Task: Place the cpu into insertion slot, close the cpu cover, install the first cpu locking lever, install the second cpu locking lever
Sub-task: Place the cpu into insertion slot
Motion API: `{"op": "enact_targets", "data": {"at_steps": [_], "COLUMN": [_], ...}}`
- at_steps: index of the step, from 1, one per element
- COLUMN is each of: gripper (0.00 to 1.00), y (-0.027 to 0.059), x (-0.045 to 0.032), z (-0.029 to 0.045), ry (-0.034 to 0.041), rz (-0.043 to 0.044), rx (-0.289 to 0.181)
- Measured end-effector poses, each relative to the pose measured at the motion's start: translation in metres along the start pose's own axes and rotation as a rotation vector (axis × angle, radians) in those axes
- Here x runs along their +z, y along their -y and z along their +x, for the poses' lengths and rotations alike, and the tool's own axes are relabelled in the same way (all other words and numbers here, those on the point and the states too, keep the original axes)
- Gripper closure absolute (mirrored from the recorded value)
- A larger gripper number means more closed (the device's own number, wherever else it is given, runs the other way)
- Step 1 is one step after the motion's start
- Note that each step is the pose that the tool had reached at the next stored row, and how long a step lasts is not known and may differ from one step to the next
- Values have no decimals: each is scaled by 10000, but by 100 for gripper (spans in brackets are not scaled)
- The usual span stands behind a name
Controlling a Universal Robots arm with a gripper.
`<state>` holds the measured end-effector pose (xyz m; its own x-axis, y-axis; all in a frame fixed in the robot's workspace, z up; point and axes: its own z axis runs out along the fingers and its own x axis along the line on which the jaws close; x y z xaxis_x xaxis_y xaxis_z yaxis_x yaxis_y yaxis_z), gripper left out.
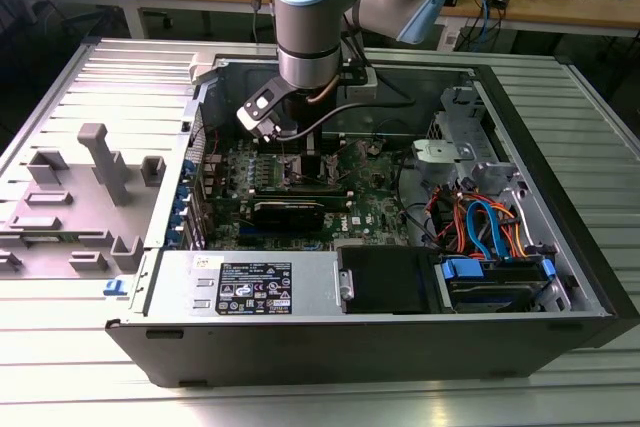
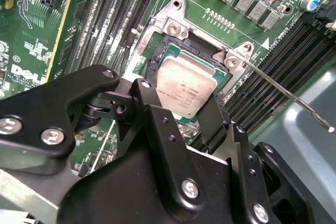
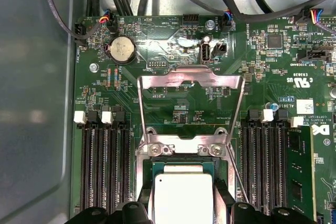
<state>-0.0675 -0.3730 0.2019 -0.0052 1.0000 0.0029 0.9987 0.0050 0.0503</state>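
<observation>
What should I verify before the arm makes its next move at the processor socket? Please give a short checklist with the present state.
1. The cpu is lined up over the insertion slot: ok.
2. The cpu sits flat and fully down in the slot: cannot tell.
3. The cpu cover is open and tipped back, clear of the slot: ok.
4. The locking lever is swung out, away from the cpu: ok.
5. The gripper has a hold on the cpu: cannot tell.
</observation>
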Motion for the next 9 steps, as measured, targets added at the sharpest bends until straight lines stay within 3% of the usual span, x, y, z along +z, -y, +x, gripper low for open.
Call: {"op": "enact_targets", "data": {"at_steps": [6,9], "gripper": [45,45], "y": [0,0], "x": [3,3], "z": [0,-1], "ry": [123,125], "rz": [1,1], "rx": [-8,-7]}}
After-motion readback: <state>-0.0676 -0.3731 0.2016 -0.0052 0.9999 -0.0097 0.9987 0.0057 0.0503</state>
